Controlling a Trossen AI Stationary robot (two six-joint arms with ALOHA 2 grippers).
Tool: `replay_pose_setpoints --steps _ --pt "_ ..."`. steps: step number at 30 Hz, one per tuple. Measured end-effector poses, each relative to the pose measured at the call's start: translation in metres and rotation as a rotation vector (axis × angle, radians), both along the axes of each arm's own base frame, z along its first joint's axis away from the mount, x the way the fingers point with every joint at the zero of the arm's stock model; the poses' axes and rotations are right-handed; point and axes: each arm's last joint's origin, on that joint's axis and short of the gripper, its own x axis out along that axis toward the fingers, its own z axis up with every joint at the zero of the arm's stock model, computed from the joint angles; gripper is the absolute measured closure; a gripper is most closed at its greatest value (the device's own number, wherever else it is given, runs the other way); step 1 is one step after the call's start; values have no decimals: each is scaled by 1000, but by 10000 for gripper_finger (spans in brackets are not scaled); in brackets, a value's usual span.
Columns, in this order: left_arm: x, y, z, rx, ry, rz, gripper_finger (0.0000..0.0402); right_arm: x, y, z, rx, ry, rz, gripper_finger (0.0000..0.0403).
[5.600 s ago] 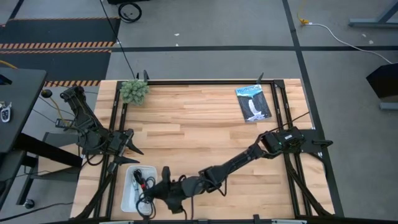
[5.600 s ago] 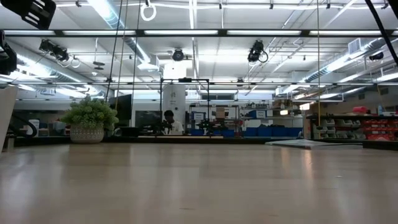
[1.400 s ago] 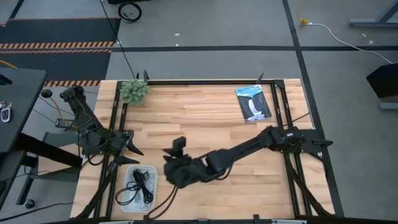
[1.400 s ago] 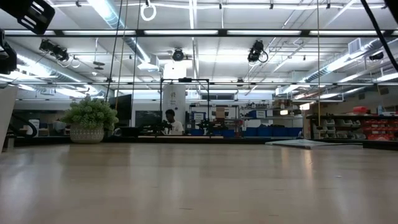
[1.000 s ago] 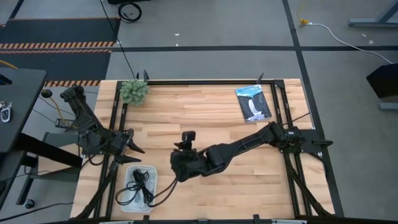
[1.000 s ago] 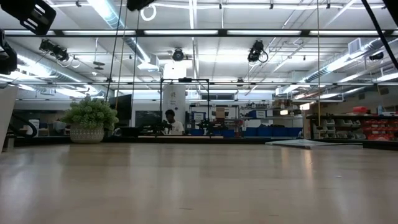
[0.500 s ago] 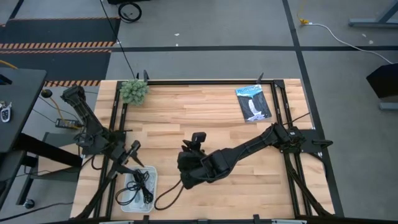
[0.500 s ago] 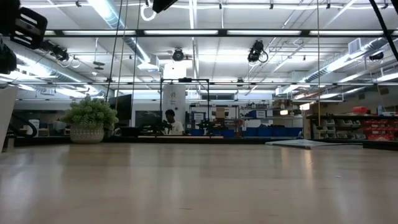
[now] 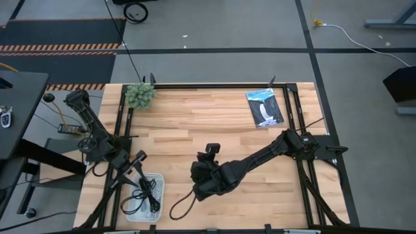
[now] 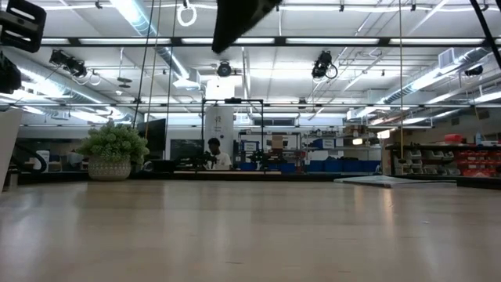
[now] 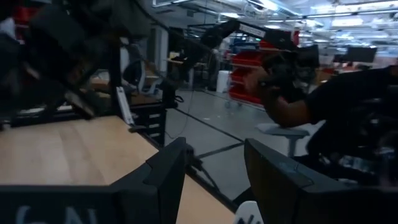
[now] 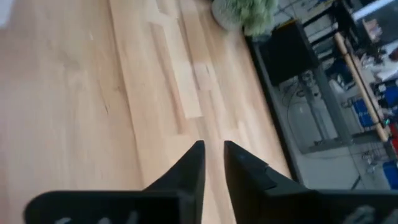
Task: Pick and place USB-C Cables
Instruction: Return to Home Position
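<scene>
A white tray point(image 9: 156, 185) sits at the table's near left corner and holds black coiled USB-C cables point(image 9: 145, 193). My right gripper point(image 9: 200, 179) hangs high over the table's near middle, right of the tray. Its fingers point(image 12: 213, 149) are almost shut. One black USB-C cable point(image 9: 174, 209) trails from under it in a loop on the wood. My left gripper point(image 9: 137, 162) is open point(image 11: 214, 171) just beyond the tray's far edge. The low view shows my right gripper at the top and part of my left arm at the upper left. No white or pale blue-grey cable can be made out. My right gripper is shut on the black USB-C cable, with the gripper's own body hiding the place of contact point(image 9: 195, 192) in the high view. No cable shows between the fingers in the right wrist view. The cable hangs slack below the gripper, its looped lower part point(image 9: 171, 212) on the table.
A small potted plant point(image 9: 140, 95) stands at the far left corner. A blue-and-white flat packet point(image 9: 264, 107) lies near the far right corner. Black frame rails point(image 9: 289, 104) run along the table's edges. Bare wood spans the middle. A person point(image 11: 292, 106) shows in the room beyond.
My right gripper has moved toward the table's right, away from the tray, still shut on the black cable. The cable's tail has been drawn out of the tray and now loops on the wood. My left gripper has swung toward the near edge, up to the tray.
</scene>
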Motion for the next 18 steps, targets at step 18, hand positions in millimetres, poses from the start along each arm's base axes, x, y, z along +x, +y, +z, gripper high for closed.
replay_pose_setpoints --steps 18 --pt "1 5 -1 39 -12 150 230 -35 -39 -19 263 -225 48 390"
